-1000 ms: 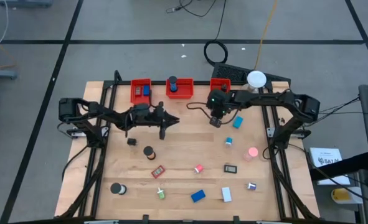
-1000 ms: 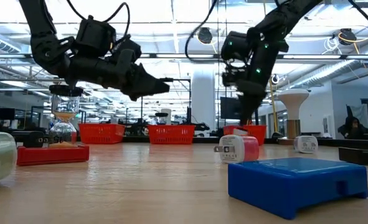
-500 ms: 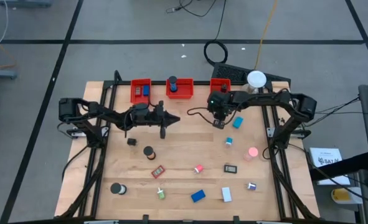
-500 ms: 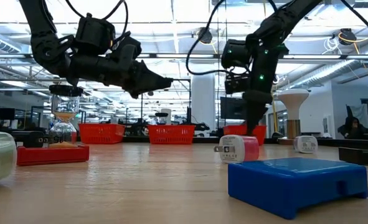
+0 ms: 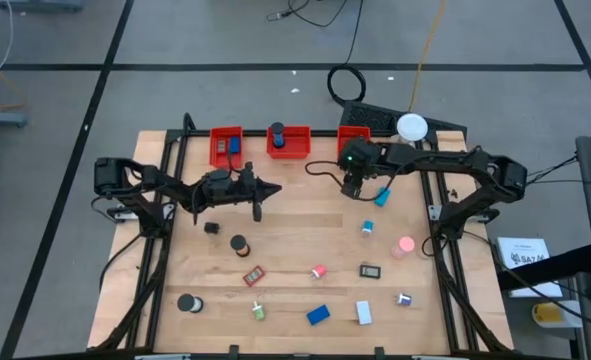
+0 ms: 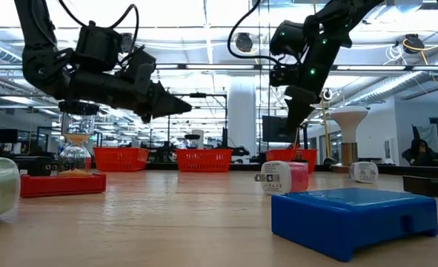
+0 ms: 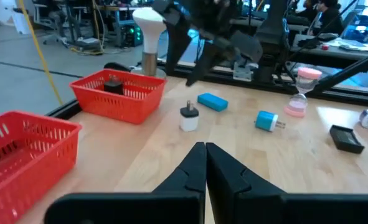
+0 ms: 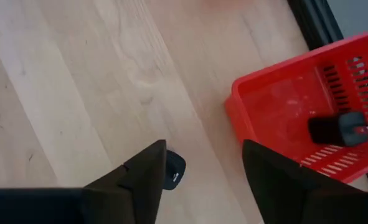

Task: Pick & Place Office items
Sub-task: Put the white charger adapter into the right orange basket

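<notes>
Right gripper (image 8: 199, 171): fingers apart, empty | small black-and-white plug adapter (image 7: 188, 117): on wood just beneath it, beside red plastic mesh bin (image 8: 277, 106) | left gripper (image 7: 205, 163): closed, empty, farther off

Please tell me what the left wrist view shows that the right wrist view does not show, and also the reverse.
Only the left wrist view: the shut left gripper, a white lamp dome, a blue block, a pink hourglass and a second red bin. Only the right wrist view: nothing. Both: the open right gripper, the small plug adapter on the wood and, it seems, the same red bin holding a black object.
</notes>
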`<state>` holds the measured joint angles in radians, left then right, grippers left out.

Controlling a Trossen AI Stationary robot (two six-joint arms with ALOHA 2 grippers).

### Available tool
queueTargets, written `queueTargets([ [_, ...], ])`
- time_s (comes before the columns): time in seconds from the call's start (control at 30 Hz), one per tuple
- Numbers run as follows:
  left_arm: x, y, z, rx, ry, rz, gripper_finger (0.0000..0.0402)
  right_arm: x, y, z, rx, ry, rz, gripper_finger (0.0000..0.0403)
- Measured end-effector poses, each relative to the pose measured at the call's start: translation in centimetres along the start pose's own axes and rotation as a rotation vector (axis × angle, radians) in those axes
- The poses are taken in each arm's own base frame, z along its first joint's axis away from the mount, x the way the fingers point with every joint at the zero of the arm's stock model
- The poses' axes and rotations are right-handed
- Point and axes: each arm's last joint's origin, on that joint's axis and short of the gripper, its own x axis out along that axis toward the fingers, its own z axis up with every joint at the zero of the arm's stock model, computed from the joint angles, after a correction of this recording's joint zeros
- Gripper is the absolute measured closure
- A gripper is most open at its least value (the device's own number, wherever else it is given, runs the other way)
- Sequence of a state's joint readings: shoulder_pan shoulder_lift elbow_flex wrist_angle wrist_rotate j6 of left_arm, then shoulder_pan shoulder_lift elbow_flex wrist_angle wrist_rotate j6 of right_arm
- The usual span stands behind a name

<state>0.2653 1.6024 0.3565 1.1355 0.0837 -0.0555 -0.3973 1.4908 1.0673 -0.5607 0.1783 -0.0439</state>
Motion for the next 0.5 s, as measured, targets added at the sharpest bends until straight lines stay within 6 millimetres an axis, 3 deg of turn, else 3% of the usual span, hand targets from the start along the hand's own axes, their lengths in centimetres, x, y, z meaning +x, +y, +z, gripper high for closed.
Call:
queueTargets([
  [0.13,-0.2,-0.1,-0.4,-0.012,0.023,0.000,0.0382,0.1,0.2,-0.1,-0.041,0.011,0.057,0.0252],
  [0.37,-0.2,-0.8,-0.6,-0.001,0.036,-0.023,0.0389,0.0,0.2,1.3,-0.119,0.029,0.103,0.0388],
  [0.5,-0.2,-1.0,-0.5,0.000,0.033,-0.032,0.0399,-0.5,0.0,3.7,-0.172,0.016,0.102,0.0390],
])
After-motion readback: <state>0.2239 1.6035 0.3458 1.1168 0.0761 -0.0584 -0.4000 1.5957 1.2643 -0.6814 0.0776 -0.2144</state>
